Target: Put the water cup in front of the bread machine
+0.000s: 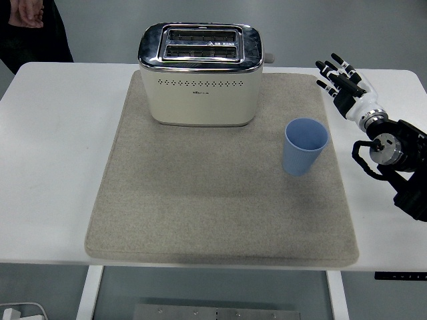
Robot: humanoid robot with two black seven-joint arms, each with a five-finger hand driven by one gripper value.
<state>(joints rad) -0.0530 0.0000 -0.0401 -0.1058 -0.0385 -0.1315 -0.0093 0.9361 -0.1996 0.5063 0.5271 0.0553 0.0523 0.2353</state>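
One bread machine [199,75], one water cup [305,146], one mat [220,200], one robot hand [345,87]

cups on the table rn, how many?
1. The blue cup stands upright on the mat, right of the toaster and apart from it. The right hand hovers open beyond it. Nothing visibly hides another.

Toaster [199,75] is occupying the mat's [220,220] far centre; blue cup [305,146] is standing at right, between toaster front and right hand [345,87]. Mat in front of toaster is lying open.
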